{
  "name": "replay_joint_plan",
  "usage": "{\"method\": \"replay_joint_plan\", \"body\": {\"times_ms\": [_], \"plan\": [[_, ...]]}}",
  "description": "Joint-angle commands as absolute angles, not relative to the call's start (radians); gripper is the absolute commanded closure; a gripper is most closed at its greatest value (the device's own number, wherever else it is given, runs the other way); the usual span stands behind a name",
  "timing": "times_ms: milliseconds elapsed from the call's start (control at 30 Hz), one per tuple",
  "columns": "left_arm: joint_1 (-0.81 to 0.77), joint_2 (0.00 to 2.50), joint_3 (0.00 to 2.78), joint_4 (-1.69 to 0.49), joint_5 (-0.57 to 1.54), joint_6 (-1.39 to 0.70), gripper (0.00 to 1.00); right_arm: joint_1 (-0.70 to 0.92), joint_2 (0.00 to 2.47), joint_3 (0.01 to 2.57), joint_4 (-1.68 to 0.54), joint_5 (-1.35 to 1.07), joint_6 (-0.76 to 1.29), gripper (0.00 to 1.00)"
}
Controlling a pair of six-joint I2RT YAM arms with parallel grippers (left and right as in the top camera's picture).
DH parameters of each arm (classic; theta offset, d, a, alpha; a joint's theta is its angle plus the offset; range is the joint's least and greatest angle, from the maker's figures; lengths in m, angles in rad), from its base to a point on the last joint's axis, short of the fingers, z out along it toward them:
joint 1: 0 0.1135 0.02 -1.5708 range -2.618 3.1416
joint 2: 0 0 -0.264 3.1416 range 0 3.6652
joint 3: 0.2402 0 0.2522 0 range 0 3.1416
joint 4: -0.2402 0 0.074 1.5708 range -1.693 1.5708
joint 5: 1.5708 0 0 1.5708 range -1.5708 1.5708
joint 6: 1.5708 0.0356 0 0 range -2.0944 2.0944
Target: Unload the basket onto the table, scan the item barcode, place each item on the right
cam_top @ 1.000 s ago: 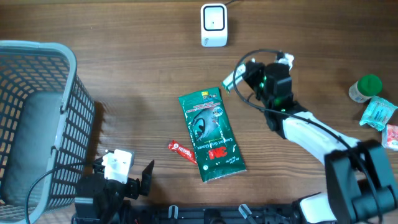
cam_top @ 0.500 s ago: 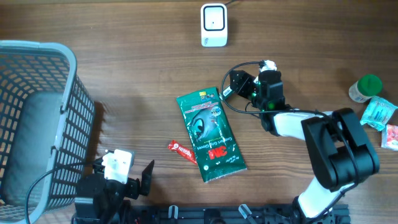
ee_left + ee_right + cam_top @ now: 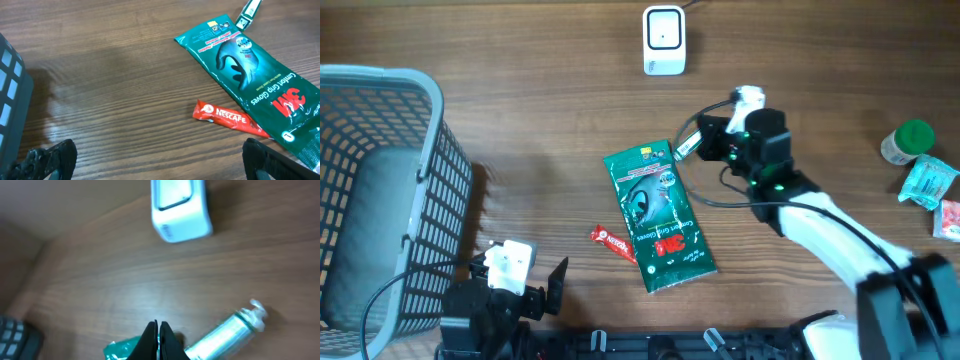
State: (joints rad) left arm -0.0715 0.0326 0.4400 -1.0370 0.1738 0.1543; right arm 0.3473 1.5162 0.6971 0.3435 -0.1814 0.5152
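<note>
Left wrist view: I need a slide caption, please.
Open left gripper above the wooden table, facing a green 3M gloves packet and red Nescafe sachet.

Brown wood with visible grain and a faint satin sheen on the table point(image 3: 540, 120), across the whole frame. At centre, glossy, slightly crinkled green plastic film on the 3M glove packet point(image 3: 658, 218), and the same shiny film in red on the Nescafé sachet point(image 3: 225, 119) by its lower left edge; at top centre, smooth white plastic with a dark-rimmed glossy window on the scanner point(image 3: 663, 40). At left, matt grey-blue plastic lattice on the basket point(image 3: 445, 210); at right, smooth white plastic shell on the right arm point(image 3: 830, 230), and crinkly teal film on the wrapper point(image 3: 928, 183) at the edge.
</note>
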Motion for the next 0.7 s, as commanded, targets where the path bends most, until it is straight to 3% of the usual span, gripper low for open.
{"method": "replay_joint_plan", "body": {"times_ms": [0,167,667], "plan": [[-0.068,0.027,0.439,-1.033,0.183,0.149,0.00,0.371,1.649,0.744,0.400,-0.194,0.431,0.96],[-0.068,0.027,0.439,-1.033,0.183,0.149,0.00,0.372,1.819,0.918,0.239,-0.119,0.393,0.96],[-0.068,0.027,0.439,-1.033,0.183,0.149,0.00,0.372,1.766,0.931,-0.166,-0.068,0.441,0.95]]}}
